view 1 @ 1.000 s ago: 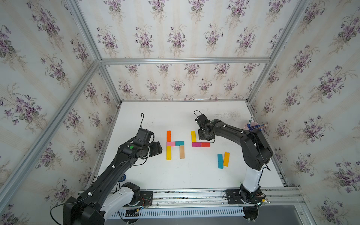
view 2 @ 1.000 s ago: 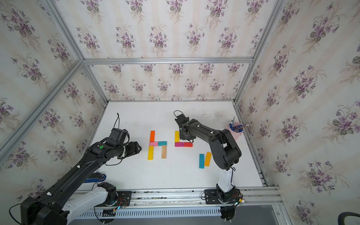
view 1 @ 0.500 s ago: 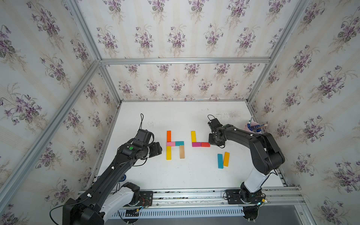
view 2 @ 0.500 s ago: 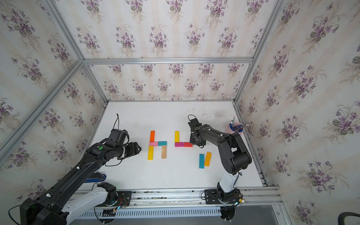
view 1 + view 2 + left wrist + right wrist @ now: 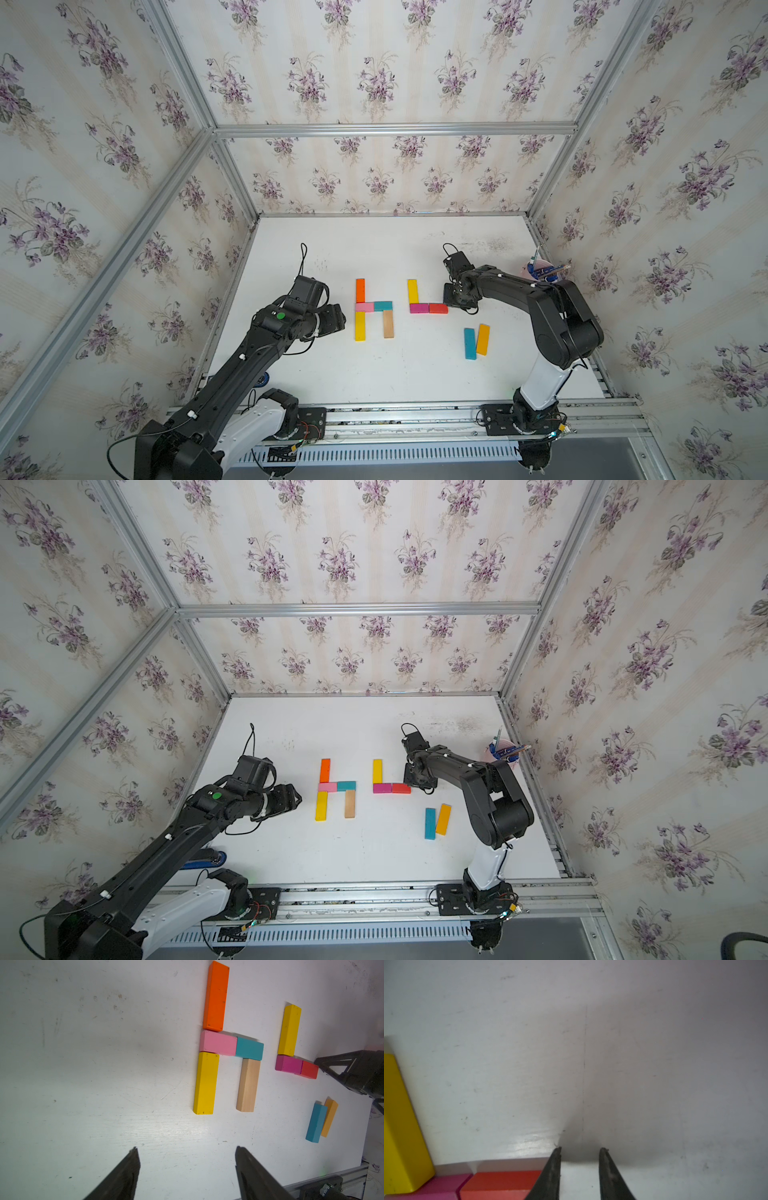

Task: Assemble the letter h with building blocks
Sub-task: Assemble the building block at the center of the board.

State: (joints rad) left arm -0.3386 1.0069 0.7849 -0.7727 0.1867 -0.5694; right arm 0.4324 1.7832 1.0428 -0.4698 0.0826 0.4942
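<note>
Five building blocks form an h shape in both top views: orange, pink, teal, yellow and tan. To its right a second yellow bar stands over a magenta and a red block. My right gripper is low beside the red block's right end, its fingers drawn almost together with nothing between them. My left gripper hangs open and empty left of the h. A blue bar and an amber bar lie loose nearer the front.
A pale pink cup with blue pens stands at the right wall, behind the right arm. Aluminium frame posts and papered walls close in the white table on three sides. A rail runs along the front edge.
My right gripper has swung rightward from beside the second yellow bar to the right end of the red block, its fingers narrowing slightly. The left arm and the blocks have stayed put.
</note>
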